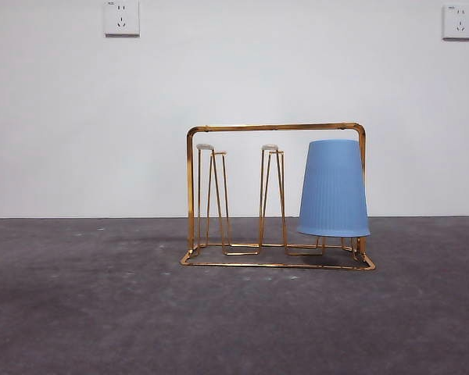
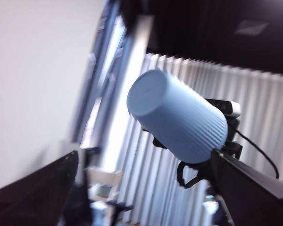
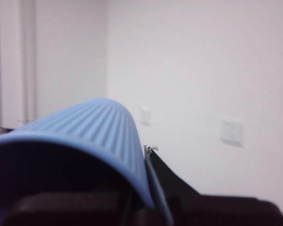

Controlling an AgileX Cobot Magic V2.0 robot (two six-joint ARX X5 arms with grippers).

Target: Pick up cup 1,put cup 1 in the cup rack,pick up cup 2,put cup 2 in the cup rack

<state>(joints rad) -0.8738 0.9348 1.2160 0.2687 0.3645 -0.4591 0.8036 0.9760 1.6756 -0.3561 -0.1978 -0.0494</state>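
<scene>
The right gripper is closed tight on the rim of the held blue cup. One finger looks to be inside the cup and one outside, but it is dark and blurry there. This cup is plastic with thin ribs running along its side. It lies tilted with its flat bottom pointing away from the fingers, and it is up in the air, touching nothing else. The inside is too dark to see into. The left gripper has its two black fingers spread wide apart with nothing between them. It looks across at the same cup, well away from it. Far from both grippers, the cup rack stands on the rough grey table. It is made of thin shiny gold wire, with a tall handle frame, a flat box-shaped base and narrow upright loops. The racked blue cup sits upside down over the loop at one end, leaning a little. Two other loops stand bare. Behind is a white wall with two sockets.
</scene>
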